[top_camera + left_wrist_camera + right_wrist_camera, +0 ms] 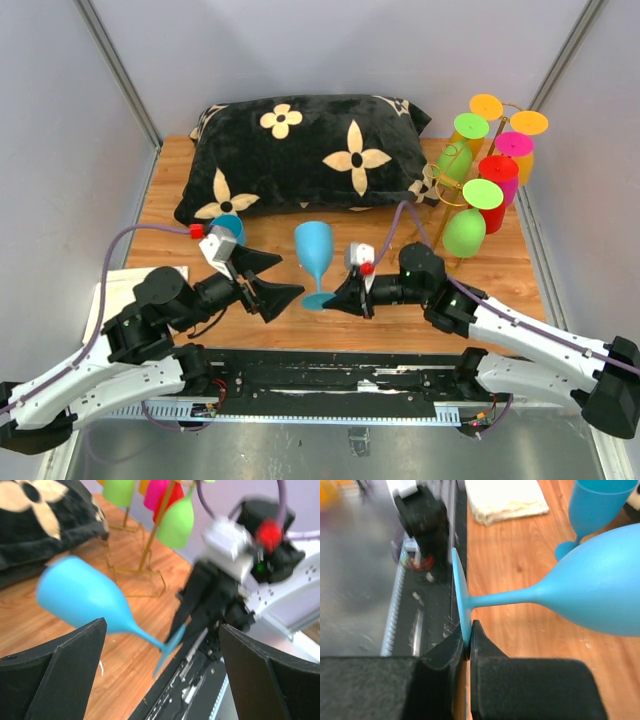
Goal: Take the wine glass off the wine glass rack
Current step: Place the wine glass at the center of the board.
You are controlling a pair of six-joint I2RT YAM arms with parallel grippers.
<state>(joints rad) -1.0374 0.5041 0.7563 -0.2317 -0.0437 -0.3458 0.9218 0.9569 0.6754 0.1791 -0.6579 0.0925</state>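
A blue wine glass (314,250) is held upright in the air above the table, between my two grippers. My right gripper (338,298) is shut on the rim of its foot disc (460,587), and the bowl (600,595) points away from the fingers. My left gripper (292,277) is open just left of the stem, its fingers (75,655) spread wide without touching it. The gold wine glass rack (447,195) stands at the back right and holds several green, red, pink and orange glasses (464,232).
A black pillow (300,155) with cream flowers lies across the back of the table. A second blue glass (230,226) stands behind the left wrist. A white cloth (505,500) lies at the front left. Grey walls close in both sides.
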